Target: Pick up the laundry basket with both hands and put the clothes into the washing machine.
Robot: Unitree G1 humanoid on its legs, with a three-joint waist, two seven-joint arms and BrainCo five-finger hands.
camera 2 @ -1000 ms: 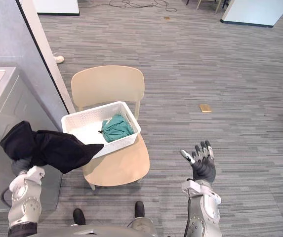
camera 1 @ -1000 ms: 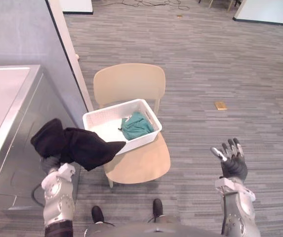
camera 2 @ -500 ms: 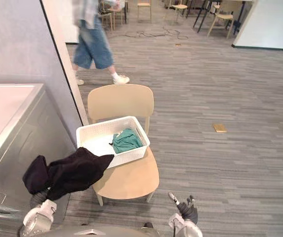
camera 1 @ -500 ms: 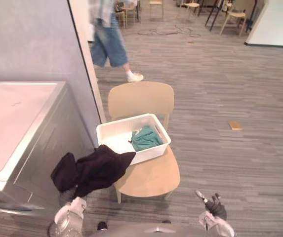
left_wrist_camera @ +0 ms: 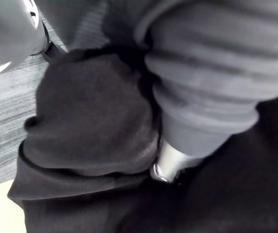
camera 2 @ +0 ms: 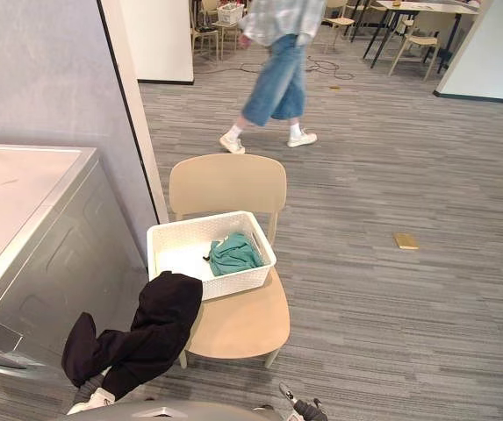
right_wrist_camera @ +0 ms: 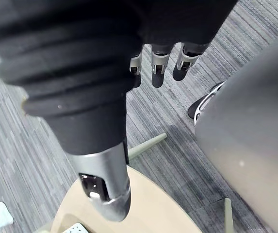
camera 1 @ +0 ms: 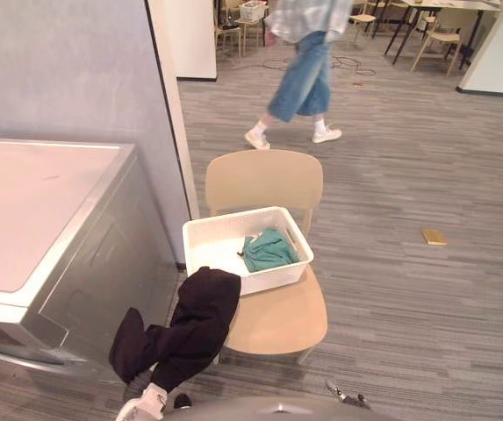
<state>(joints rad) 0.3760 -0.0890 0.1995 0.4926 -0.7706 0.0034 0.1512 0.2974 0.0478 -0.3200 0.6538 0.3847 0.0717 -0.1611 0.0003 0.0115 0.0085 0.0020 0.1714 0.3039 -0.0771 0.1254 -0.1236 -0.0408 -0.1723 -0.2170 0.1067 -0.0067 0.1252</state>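
A black garment (camera 1: 185, 329) hangs between the washing machine (camera 1: 40, 219) and the chair (camera 1: 264, 180), its upper end close to the basket's near corner. My left hand (left_wrist_camera: 170, 162) is shut on it from below, with dark cloth bunched round the thumb. The white laundry basket (camera 1: 269, 279) stands on the chair seat and holds a teal cloth (camera 1: 267, 250). My right hand (right_wrist_camera: 153, 63) is open with straight fingers, low beside the chair seat, holding nothing; its fingertips (camera 2: 299, 403) reach the lower edge of the right eye view.
The silver washing machine shows its flat top and front panel at the left, against a grey partition (camera 1: 75, 79). A person (camera 1: 308, 70) walks across the floor behind the chair. A small tan object (camera 1: 434, 236) lies on the carpet at the right.
The camera has tilted up and the whole picture shifted. The black garment now hangs lower and longer by the machine's front. My right hand sank to the bottom edge. The person walked rightward.
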